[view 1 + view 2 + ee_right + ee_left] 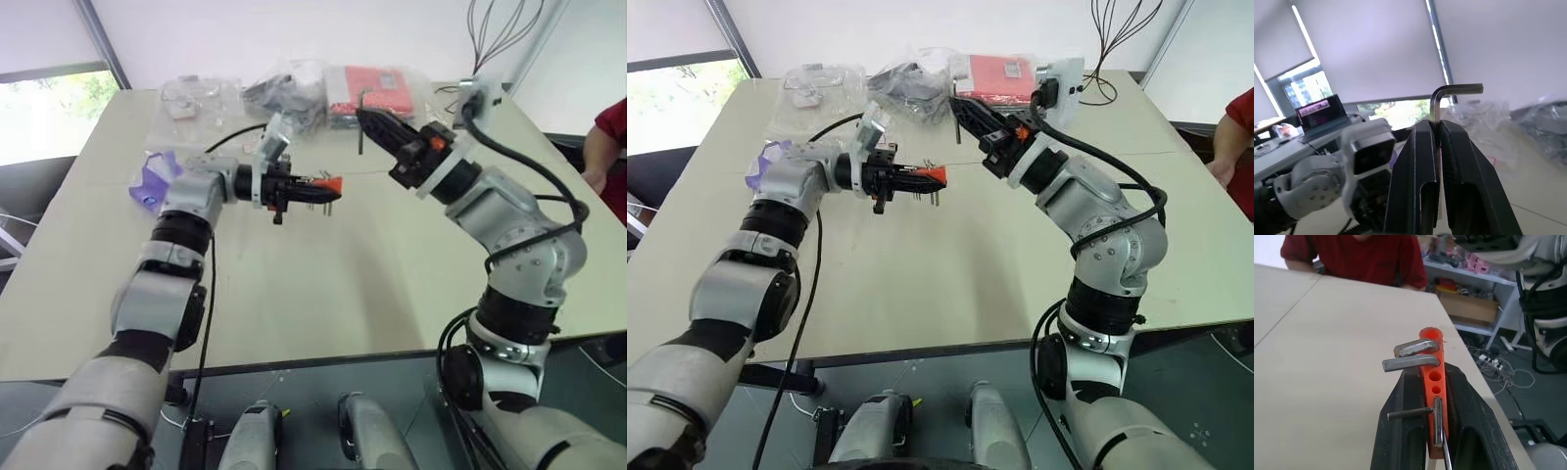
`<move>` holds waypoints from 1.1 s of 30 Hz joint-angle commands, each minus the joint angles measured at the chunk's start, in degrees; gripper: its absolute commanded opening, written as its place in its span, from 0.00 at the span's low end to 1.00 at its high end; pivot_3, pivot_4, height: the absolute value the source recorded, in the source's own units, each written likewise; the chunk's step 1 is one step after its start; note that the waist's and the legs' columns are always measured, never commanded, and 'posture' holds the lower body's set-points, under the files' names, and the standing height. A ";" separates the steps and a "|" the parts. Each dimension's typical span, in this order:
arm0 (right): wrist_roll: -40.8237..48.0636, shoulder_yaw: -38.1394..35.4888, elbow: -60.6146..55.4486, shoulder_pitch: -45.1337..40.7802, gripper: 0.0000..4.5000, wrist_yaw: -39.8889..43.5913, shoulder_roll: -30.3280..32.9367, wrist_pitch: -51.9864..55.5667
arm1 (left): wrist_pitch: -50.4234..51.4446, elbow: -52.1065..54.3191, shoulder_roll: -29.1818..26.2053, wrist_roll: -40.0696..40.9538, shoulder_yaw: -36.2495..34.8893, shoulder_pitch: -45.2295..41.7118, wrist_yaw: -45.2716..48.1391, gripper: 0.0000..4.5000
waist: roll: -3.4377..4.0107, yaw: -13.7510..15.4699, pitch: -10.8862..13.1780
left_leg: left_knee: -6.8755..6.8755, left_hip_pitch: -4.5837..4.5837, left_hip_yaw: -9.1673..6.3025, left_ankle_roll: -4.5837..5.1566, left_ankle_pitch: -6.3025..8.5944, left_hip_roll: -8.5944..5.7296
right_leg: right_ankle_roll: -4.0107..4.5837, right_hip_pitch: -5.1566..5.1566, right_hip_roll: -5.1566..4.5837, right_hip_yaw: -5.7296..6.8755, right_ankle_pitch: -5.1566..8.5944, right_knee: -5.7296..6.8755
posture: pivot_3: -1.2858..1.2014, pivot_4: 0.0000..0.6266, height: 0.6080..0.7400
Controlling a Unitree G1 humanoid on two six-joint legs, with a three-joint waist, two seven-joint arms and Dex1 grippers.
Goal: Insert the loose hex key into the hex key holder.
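The left hand (328,189) is squeezed tight on the hex key holder (1433,382), the little orange block. Its two black fingers (1400,431) press on both sides of the block. The left hand reaches sideways toward the right hand, up in the air over the bench (323,294). The block's long side runs the same way the fingers point. The orange tip sticks out past them. A few shiny keys already sit in the block, with their bent ends poking out to one side. Between them I can see at least two empty round holes.

The right hand (1436,128) is pinched shut on the loose hex key (1442,98). It holds the long straight leg between its fingers. The bend pokes out past the fingertips, and the short leg turns off to the side there. In the head views the key (361,127) looks like a thin dark stick standing almost straight up and down at the fingertips. This hand is up in the air too, a bit higher and farther back than the block.

So both things are picked up. That part is done. The key and the block are near each other but not touching. The key is not in a hole yet. I think the right hand must line up the key's end with an empty hole and push it in.
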State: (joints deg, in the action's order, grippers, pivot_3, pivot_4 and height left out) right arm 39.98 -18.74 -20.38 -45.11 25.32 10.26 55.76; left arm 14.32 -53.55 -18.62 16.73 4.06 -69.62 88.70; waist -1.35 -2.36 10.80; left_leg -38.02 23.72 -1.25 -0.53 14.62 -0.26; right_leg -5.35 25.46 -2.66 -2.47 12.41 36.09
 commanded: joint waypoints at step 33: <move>6.29 5.12 -2.02 5.81 0.02 -6.62 2.79 -8.16 | 0.62 4.27 1.93 1.27 -3.74 -1.93 2.95 0.00 | 0.00 -0.04 0.00 | -0.03 -0.09 -0.04 0.00 -0.01 0.01 | 0.02 -0.04 0.10 -0.04 0.00 0.11 | 0.52 0.24 1.00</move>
State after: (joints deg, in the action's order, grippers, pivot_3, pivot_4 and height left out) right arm 45.14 -13.38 -21.22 -38.96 18.78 12.43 48.77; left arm 15.71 -50.45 -16.10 16.99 1.33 -70.50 91.88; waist -1.35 -2.41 10.80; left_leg -38.05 23.63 -1.29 -0.53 14.61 -0.24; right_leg -5.33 25.42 -2.56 -2.50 12.42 36.21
